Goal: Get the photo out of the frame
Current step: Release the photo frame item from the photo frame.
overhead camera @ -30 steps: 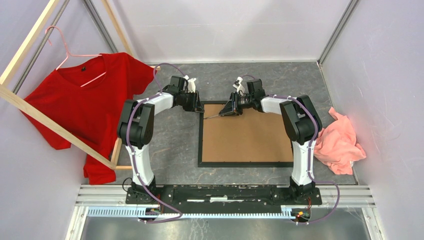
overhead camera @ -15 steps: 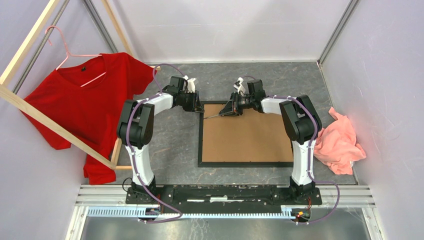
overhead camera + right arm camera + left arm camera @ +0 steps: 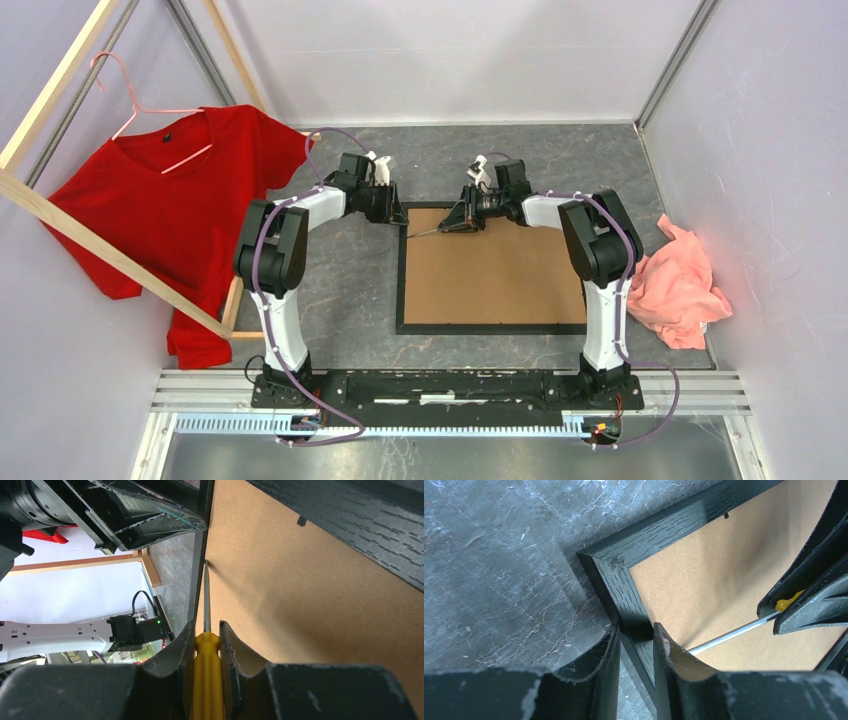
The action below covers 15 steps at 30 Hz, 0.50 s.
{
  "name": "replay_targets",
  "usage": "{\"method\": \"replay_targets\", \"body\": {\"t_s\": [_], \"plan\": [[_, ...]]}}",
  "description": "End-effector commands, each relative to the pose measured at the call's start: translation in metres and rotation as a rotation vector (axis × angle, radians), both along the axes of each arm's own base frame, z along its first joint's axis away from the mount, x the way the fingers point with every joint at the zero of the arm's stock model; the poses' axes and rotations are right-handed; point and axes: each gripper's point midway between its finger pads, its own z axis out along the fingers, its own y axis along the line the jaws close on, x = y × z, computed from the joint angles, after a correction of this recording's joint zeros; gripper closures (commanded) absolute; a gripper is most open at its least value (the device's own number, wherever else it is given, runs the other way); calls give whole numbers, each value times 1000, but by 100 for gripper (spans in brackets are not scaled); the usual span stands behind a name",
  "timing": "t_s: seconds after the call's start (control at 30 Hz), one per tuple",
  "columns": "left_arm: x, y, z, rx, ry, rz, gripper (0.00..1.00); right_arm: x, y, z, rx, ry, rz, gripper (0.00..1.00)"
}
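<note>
The black frame lies face down on the grey table, its brown backing board facing up. The photo is hidden under that board. My left gripper is shut on the frame's left rail just below the far-left corner, one finger outside and one on the board side. My right gripper is shut on a yellow-handled screwdriver. Its thin metal shaft lies low over the board, and its tip touches the inner edge of the left rail.
A red T-shirt on a pink hanger hangs from a pale wooden rack at the left. A crumpled peach cloth lies at the right, beside the frame. Pale walls close in the far, left and right sides.
</note>
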Motion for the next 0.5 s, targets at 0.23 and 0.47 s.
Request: {"method": "replay_targets", "body": {"t_s": [0.23,0.47], "plan": [[-11,-4,-11,-10,49,38,78,-10,21,-9,37,18,52,100],[-14,-4,-12,-18,60,57,84,-14,25,-11,61,37,51,100]]}}
